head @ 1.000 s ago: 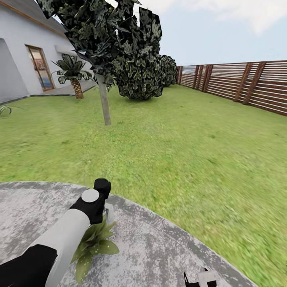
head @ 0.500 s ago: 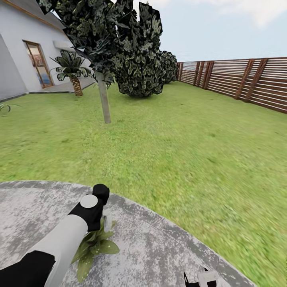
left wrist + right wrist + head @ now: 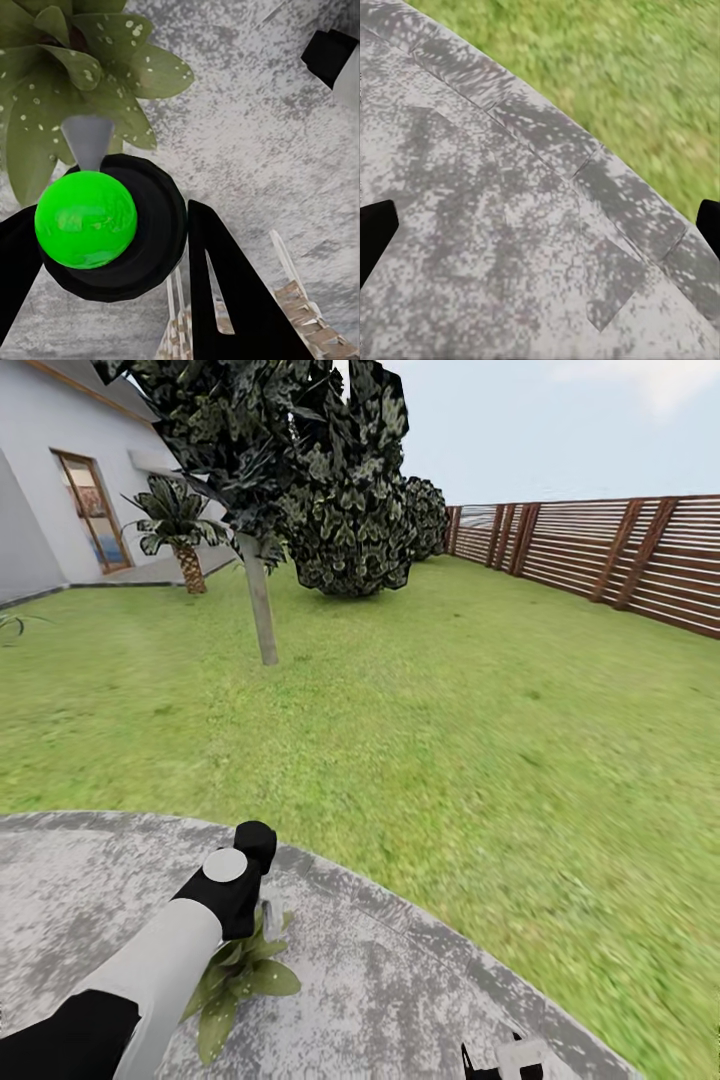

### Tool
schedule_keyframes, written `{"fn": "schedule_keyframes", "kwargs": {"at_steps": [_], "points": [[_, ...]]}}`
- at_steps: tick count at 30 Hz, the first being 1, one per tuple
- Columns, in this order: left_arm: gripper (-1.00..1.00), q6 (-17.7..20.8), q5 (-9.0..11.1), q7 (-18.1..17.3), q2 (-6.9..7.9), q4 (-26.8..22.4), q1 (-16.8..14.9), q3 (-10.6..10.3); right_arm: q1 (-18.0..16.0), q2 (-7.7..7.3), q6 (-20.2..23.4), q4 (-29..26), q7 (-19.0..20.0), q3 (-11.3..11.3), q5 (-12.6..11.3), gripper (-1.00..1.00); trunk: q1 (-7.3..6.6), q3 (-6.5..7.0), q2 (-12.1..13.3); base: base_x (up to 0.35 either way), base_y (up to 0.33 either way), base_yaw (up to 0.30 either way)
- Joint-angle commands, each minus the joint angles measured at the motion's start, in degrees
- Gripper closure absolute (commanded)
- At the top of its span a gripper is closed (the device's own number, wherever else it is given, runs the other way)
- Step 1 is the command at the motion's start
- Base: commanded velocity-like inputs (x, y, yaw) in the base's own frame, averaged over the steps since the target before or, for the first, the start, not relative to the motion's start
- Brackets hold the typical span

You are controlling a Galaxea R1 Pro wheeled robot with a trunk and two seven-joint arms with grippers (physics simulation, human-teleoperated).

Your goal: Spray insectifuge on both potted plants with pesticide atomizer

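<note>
Clamping the left gripper [image 3: 105, 214] around the sprayer [image 3: 154, 225], with 2 black fingers [image 3: 225, 285] pressing against either side of its round dark body. Showing a bright green ball on top of that body and a grey cone-shaped nozzle [image 3: 88, 139] pointing toward the leaves. Hanging the sprayer right over 1 potted plant [image 3: 112, 75], a rosette of pointed, speckled green leaves (pot itself hidden under the foliage).

Reaching the left arm [image 3: 170, 960] forward and down in the head view, its black wrist covering the top of the same plant [image 3: 240, 985], with a pale sliver of the sprayer [image 3: 270, 918] peeking out beside it. Sitting on the grey round patio [image 3: 400, 1000], that plant, near the curved edge.

Holding the right gripper [image 3: 540, 225] released, with 2 dark fingertips [image 3: 375, 229] spread wide apart at the borders of the wrist view, over paving stones and close to the grass. Catching the right gripper [image 3: 500, 1060] again low in the head view, well apart from the plant.

Stretching beyond the patio, a green lawn [image 3: 450, 740] running out to a slim tree trunk [image 3: 262, 610], a dark leafy bush [image 3: 350, 530], a small palm [image 3: 180, 535] beside a white house [image 3: 40, 490], and a brown slatted fence [image 3: 620, 550] along the right.
</note>
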Motion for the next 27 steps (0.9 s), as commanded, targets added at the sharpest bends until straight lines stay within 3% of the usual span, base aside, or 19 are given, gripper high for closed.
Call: {"fn": "schedule_keyframes", "kwargs": {"at_steps": [1, 23, 27], "points": [[1.00, 0.59, -0.30, -0.39, 0.00, -0.03, -0.01, -0.12, -0.04, 0.00, -0.16, 0.06, -0.25, -0.40, 0.62, -1.00, -0.23, 0.04, 0.39, 0.000, 0.000, 0.000], [1.00, 0.59, -0.39, -0.39, 0.39, 0.38, 0.00, -0.26, -0.04, 0.00, -0.16, 0.06, -0.33, -0.40, 0.62, -1.00, -5.06, 2.38, 9.22, 0.000, 0.000, 0.000], [1.00, 1.98, -1.72, -0.39, 0.30, -0.93, -1.31, -1.56, 0.66, -0.61, -1.48, 0.45, -1.63, -1.75, -0.61, -1.00, -5.06, 2.38, 9.20, 0.000, 0.000, 0.000]]}}
